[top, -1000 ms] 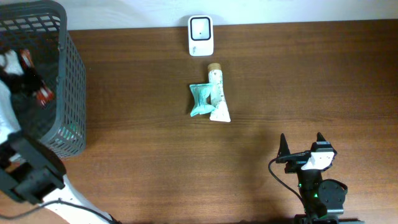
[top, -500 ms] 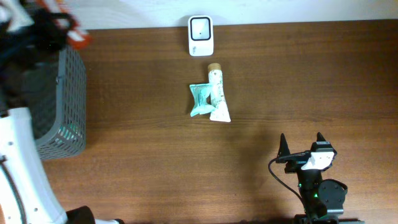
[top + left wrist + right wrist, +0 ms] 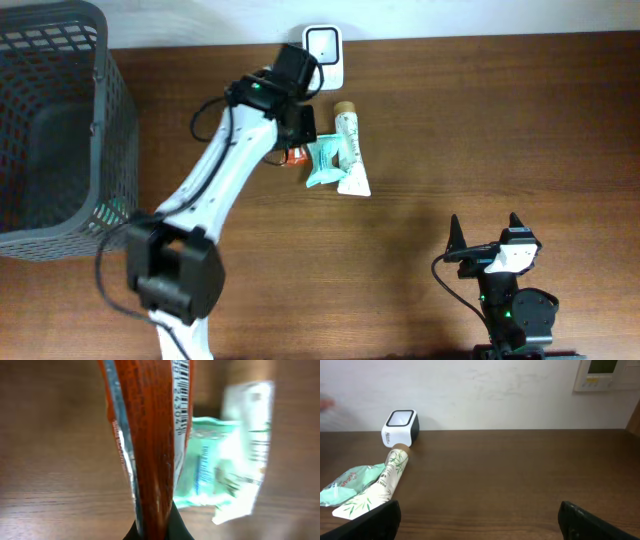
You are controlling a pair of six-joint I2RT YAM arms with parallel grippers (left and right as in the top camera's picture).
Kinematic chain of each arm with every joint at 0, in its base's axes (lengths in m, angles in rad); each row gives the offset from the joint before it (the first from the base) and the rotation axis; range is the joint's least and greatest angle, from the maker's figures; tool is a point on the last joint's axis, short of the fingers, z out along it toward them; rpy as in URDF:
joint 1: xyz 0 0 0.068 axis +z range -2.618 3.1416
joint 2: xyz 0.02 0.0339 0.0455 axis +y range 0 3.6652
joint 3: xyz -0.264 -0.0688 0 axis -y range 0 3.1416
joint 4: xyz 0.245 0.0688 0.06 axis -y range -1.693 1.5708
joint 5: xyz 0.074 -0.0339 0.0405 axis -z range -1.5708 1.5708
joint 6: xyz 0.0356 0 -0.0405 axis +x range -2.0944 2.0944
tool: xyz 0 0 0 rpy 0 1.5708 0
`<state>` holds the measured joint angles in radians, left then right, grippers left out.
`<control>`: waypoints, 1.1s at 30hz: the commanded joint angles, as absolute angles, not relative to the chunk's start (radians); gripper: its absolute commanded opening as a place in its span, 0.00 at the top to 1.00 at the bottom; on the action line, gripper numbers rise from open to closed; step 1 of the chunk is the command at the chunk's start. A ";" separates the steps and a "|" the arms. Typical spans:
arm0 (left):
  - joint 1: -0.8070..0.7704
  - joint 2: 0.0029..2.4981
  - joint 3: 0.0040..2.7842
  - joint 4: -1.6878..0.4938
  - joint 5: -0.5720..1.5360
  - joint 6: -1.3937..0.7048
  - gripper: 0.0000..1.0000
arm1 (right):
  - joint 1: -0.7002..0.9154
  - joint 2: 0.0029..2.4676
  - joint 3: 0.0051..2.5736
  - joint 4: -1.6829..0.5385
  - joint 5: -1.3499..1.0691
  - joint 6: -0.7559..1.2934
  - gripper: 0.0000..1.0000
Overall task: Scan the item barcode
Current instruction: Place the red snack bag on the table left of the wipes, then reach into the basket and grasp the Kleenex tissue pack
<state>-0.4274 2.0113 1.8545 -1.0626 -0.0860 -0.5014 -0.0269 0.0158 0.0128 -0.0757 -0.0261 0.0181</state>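
the red packet is held pinched in the closed left hand, near the scanner. picking is done; laying it on the table seems to be left. the right hand is wide open, empty.

Glossy red foil packet; matt wood-grain table; grey plastic mesh basket.

Wooden table; scanner, tube, packet, basket.

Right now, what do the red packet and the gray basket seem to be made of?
Red packet: likely thin plastic film, glossy; light streaks along its creased edge.
Basket: probably moulded plastic, matt gray; regular open grid in the walls.
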 commanded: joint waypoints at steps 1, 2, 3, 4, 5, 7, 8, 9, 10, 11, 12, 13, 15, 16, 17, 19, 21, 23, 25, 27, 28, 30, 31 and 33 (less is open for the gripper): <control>-0.430 2.136 1.846 -1.065 -0.079 -0.530 1.00 | -0.020 0.009 0.006 -0.079 -0.022 0.015 0.01; -0.430 2.161 1.846 -1.064 -0.061 -0.530 1.00 | -0.020 0.009 0.006 -0.079 -0.022 0.015 0.01; -0.432 2.184 1.846 -1.064 -0.055 -0.530 1.00 | -0.020 0.009 0.006 -0.079 -0.022 0.015 0.01; -0.434 2.201 1.846 -1.065 -0.055 -0.530 1.00 | -0.020 0.009 0.006 -0.079 -0.022 0.015 0.01; -0.437 2.215 1.846 -1.066 -0.054 -0.530 0.99 | -0.020 0.009 0.006 -0.079 -0.022 0.015 0.01; -0.439 2.220 1.846 -1.068 -0.055 -0.530 0.91 | -0.020 0.009 0.006 -0.079 -0.022 0.015 0.01; -0.439 2.219 1.847 -1.068 -0.055 -0.530 0.84 | -0.020 0.009 0.006 -0.079 -0.022 0.015 0.01; -0.439 2.219 1.847 -1.068 -0.055 -0.528 0.79 | -0.020 0.009 0.006 -0.079 -0.022 0.015 0.01; -0.439 2.218 1.847 -1.068 -0.056 -0.520 0.75 | -0.020 0.009 0.006 -0.079 -0.022 0.015 0.01; -0.435 2.215 1.851 -1.068 -0.056 -0.498 0.74 | -0.020 0.009 0.006 -0.079 -0.022 0.015 0.01; -0.431 2.212 1.869 -1.079 -0.056 -0.468 0.69 | -0.020 0.009 0.006 -0.079 -0.022 0.015 0.01; -0.426 2.208 1.903 -1.103 -0.056 -0.443 0.64 | -0.020 0.009 0.006 -0.079 -0.022 0.015 0.01; -0.405 2.191 2.029 -1.190 -0.057 -0.412 0.61 | -0.020 0.009 0.006 -0.079 -0.022 0.015 0.01; -0.389 2.180 2.107 -1.238 -0.056 -0.413 0.61 | -0.020 0.009 0.006 -0.079 -0.022 0.015 0.01; -0.376 2.170 2.179 -1.279 -0.056 -0.413 0.61 | -0.020 0.009 0.006 -0.079 -0.022 0.015 0.01; -0.327 2.141 2.407 -1.377 -0.056 -0.413 0.58 | -0.020 0.009 0.006 -0.079 -0.022 0.015 0.01; -0.282 2.114 2.573 -1.436 -0.057 -0.412 0.47 | -0.020 0.009 0.006 -0.079 -0.022 0.015 0.01; -0.211 2.073 2.749 -1.500 -0.088 -0.409 0.32 | -0.020 0.009 0.006 -0.079 -0.022 0.015 0.01; -0.123 2.029 2.851 -1.536 -0.175 -0.410 0.10 | -0.020 0.009 0.006 -0.079 -0.022 0.015 0.01; 0.002 1.982 2.892 -1.550 -0.215 -0.410 0.05 | -0.020 0.009 0.006 -0.079 -0.022 0.015 0.01; 0.039 1.971 2.892 -1.554 -0.215 -0.411 0.03 | -0.020 0.009 0.006 -0.079 -0.022 0.015 0.01; 0.165 1.961 2.892 -1.568 -0.215 -0.448 0.01 | -0.020 0.009 0.006 -0.079 -0.022 0.015 0.01; 0.205 1.964 2.891 -1.574 -0.215 -0.471 0.01 | -0.020 0.009 0.006 -0.079 -0.022 0.015 0.01; 0.321 1.965 2.875 -1.576 -0.214 -0.525 0.01 | -0.020 0.009 0.006 -0.079 -0.022 0.015 0.01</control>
